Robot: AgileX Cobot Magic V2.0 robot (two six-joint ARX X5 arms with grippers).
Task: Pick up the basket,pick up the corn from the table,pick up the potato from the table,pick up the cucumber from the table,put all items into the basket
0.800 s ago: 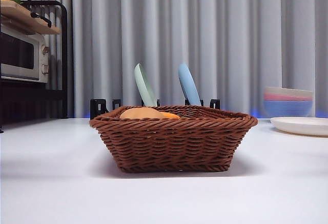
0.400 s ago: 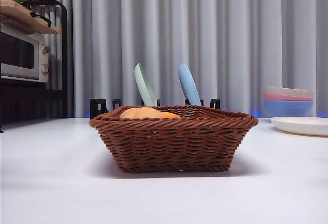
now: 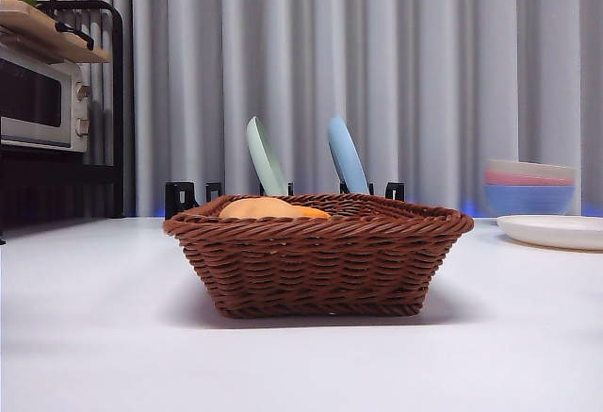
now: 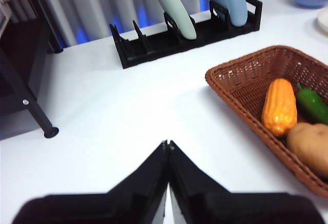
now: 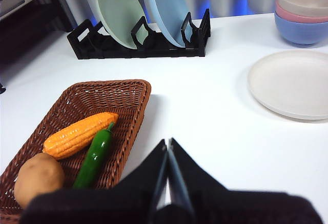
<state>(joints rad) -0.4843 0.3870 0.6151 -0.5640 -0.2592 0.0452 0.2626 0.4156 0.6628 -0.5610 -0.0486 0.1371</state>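
Observation:
The brown wicker basket stands in the middle of the white table. Inside it lie the orange corn, the green cucumber and the tan potato; the left wrist view shows the same corn, cucumber and potato in the basket. In the front view only the potato and a bit of corn rise above the rim. My left gripper is shut and hovers over bare table beside the basket. My right gripper is shut too, off the basket's other side.
A black dish rack holds a green plate and a blue plate behind the basket. Stacked pastel bowls and a white plate sit at the back right. A microwave on a black stand is at the far left.

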